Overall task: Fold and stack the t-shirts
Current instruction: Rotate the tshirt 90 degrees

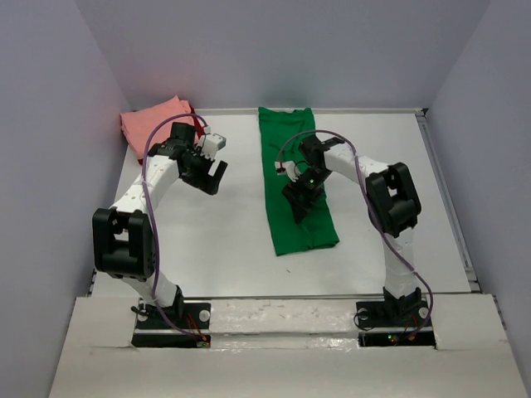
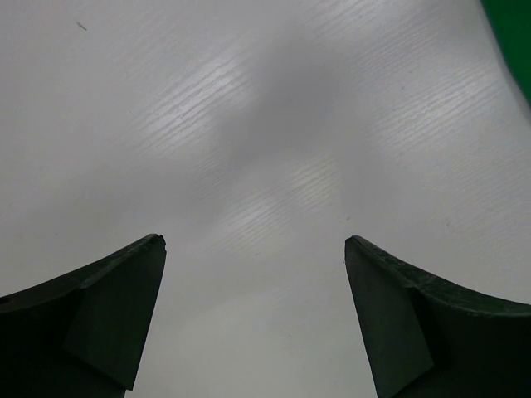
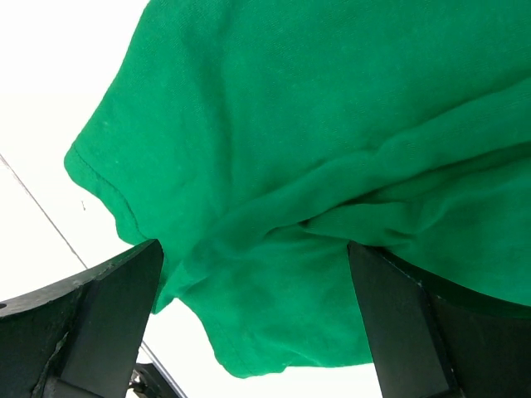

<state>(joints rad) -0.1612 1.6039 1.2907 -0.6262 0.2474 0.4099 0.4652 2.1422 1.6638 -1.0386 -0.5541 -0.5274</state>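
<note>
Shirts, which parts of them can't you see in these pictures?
Dark red shirt: top view, only a sliver; the pink shirt and the left arm cover the rest.
Pink shirt: top view, right edge hidden behind the left arm.
Green shirt: top view, middle under the right gripper; both wrist views cut it off at their edges.

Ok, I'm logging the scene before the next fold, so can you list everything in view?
green tee: one, bright green, folded into a long strip mid-table
pink tee: one, salmon, folded, far left corner
red cloth: one sliver, dark red, at the pink tee's right edge, mostly hidden
table: one, white
walls: three, pale grey, around the table
left arm, right arm: white and black, bases at the near edge
left claw: black, open over bare table
right claw: black, open over the green tee
</note>
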